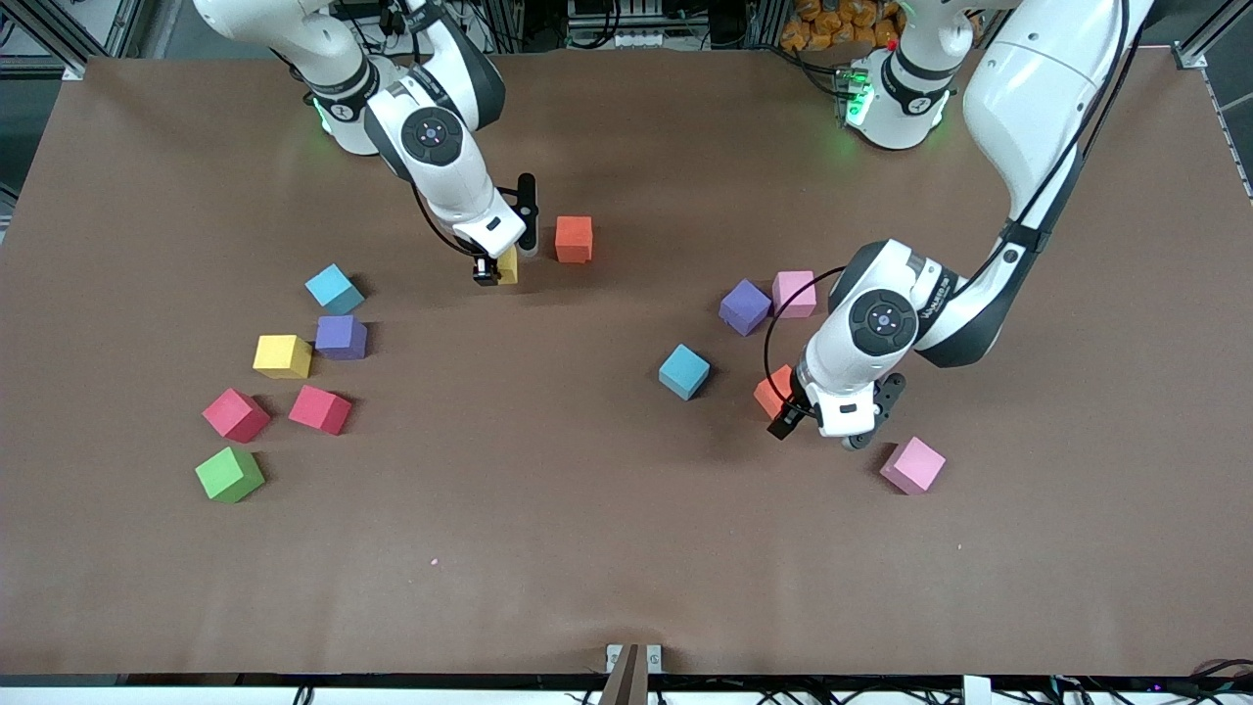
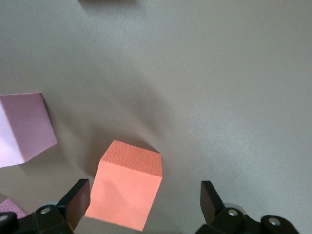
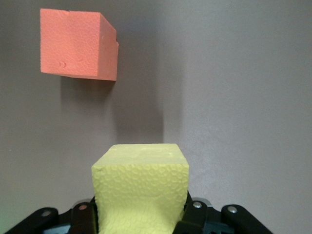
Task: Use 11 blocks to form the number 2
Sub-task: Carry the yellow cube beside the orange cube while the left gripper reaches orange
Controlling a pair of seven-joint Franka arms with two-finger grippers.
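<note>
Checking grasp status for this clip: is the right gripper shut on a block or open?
Shut on the yellow block: the right gripper clamps its sides, beside the orange block.

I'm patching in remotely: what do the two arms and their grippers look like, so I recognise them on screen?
Both arms are glossy white with rounded shells, black bands at the joints and round black caps on the wrists. Green lights glow near their bases. Thin black cables loop along each forearm. The left gripper and the right gripper each have a white body and two black fingers; bolt heads show on the black finger mounts in both wrist views.
</note>
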